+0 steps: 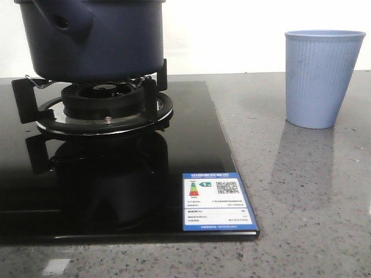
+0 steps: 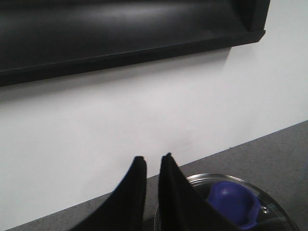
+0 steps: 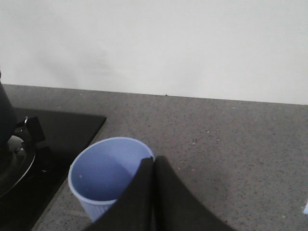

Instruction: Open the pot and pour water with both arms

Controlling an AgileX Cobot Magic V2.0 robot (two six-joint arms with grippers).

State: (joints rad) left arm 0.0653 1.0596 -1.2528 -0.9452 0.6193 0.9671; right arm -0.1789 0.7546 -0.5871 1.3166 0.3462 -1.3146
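Pot point(image 1: 95, 40): dark navy, stubby side handle point(image 1: 64, 20), seated on the burner grate point(image 1: 93, 107) of a black glass hob point(image 1: 116, 191) at the left of the desk point(image 1: 301, 220); its top is cut off by the front view's upper edge.
Lid point(image 2: 231, 202): glass, blue knob, seen only in the left wrist view, partly hidden behind the fingers.
Cup point(image 1: 322, 78): light blue, ribbed, upright on bare desk, well apart from the hob's right edge; open grey surface lies between and in front.
Label point(image 1: 217, 201): at the hob's front right corner, text too small to read.
Left hand point(image 2: 153, 158): empty, fingertips slightly parted, above the lid.
Right hand point(image 3: 154, 160): fingertips pressed together, empty, back from the cup.
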